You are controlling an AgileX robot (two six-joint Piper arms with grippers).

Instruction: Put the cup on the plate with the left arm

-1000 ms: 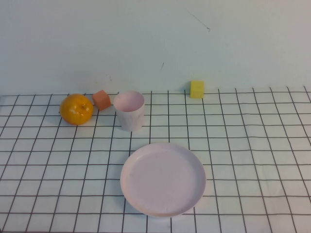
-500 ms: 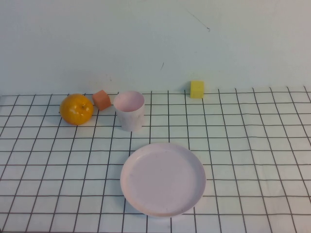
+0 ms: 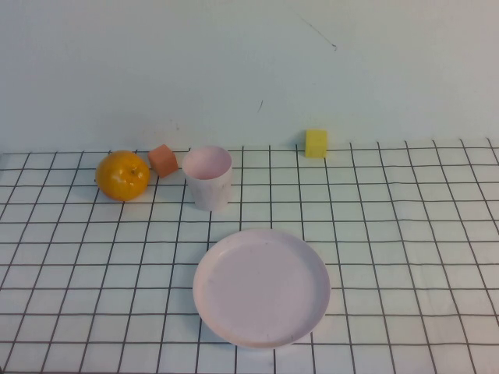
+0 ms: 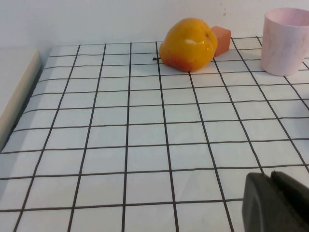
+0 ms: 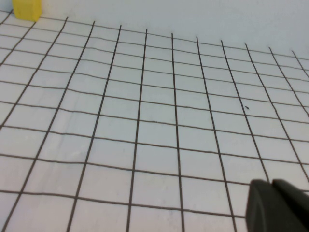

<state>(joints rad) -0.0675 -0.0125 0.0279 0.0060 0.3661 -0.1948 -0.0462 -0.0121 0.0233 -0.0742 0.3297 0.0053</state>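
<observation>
The pale pink cup (image 3: 207, 177) stands upright near the back of the gridded cloth, behind the round pale pink plate (image 3: 261, 286). The cup also shows in the left wrist view (image 4: 286, 41), far from my left gripper (image 4: 271, 180), which is shut and empty well above the cloth. My right gripper (image 5: 272, 186) is shut and empty over bare cloth. Neither arm shows in the high view.
An orange fruit (image 3: 122, 175) and a small orange-red cube (image 3: 163, 160) sit just left of the cup. A yellow cube (image 3: 316, 143) stands at the back, right of centre. The white cloth's left edge (image 4: 19, 92) shows in the left wrist view.
</observation>
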